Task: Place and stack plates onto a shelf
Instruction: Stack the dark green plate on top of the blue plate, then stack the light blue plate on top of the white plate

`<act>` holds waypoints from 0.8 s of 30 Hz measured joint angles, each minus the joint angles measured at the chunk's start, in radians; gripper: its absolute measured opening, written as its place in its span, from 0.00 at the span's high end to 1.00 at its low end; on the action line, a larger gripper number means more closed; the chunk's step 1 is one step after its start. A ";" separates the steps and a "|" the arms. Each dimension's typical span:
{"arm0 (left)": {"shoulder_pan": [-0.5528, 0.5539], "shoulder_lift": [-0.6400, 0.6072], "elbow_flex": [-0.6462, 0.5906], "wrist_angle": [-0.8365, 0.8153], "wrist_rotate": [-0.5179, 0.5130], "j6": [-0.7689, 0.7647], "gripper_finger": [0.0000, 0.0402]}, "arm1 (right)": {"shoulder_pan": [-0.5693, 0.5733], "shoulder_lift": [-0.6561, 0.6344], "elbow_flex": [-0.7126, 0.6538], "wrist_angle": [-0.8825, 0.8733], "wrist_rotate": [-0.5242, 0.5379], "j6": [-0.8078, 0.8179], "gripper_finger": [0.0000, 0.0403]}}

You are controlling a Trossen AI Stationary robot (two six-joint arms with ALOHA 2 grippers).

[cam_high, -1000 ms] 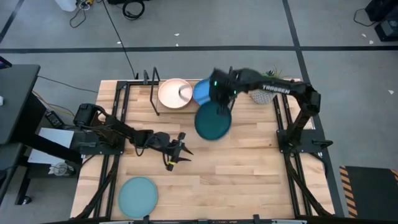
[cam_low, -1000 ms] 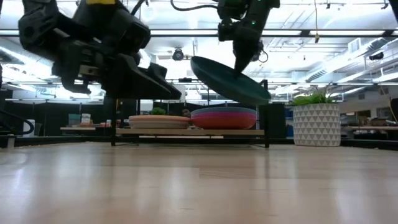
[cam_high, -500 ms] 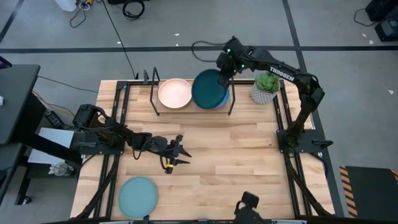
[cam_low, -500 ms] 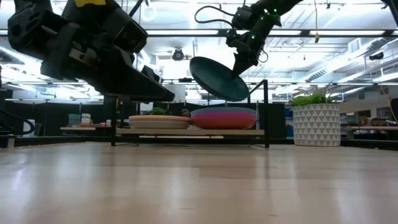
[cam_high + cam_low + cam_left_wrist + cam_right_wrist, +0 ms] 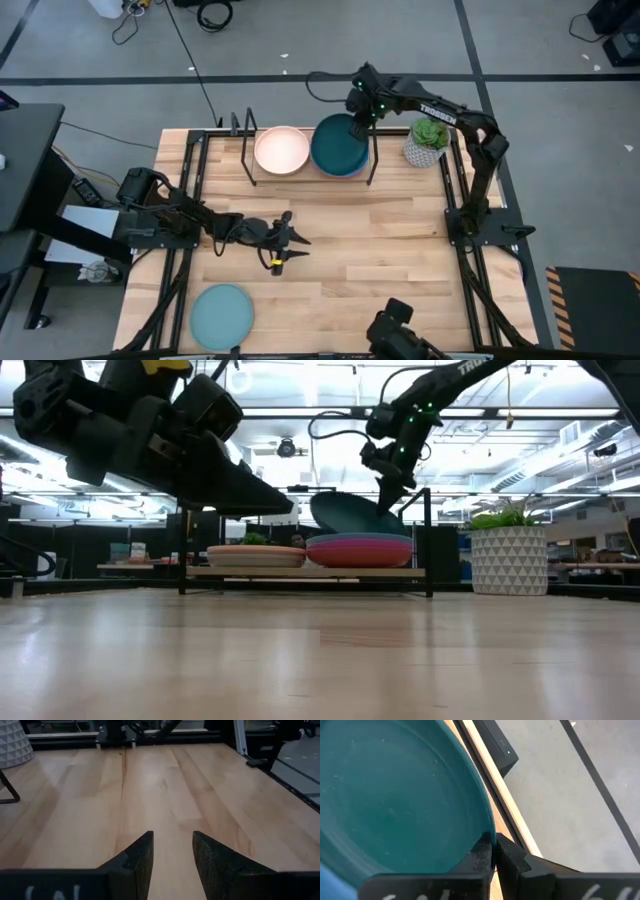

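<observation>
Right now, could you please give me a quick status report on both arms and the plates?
Right pincer shut on dark teal plate, tilted over the right stack on the shelf. Left pincer open, empty, mid-table. Light teal plate waits at table's front. Nothing in the way.

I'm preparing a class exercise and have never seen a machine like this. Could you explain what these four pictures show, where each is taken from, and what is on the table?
It is a robot with two dark arms at a wooden table. One picture looks straight down, one looks level across the tabletop, and two come from cameras on the wrists. The right gripper pinches the rim of a dark teal plate, lowering it tilted onto a stack on the shelf. A cream plate tops the neighbouring stack. The left gripper waits mid-table, fingers open. A light teal plate lies near the front edge; a potted plant stands beside the shelf.
</observation>
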 joint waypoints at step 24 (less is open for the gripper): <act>-0.001 -0.099 0.000 -0.152 -0.058 0.052 0.64 | 0.091 -0.026 0.058 -0.008 -0.022 -0.043 0.77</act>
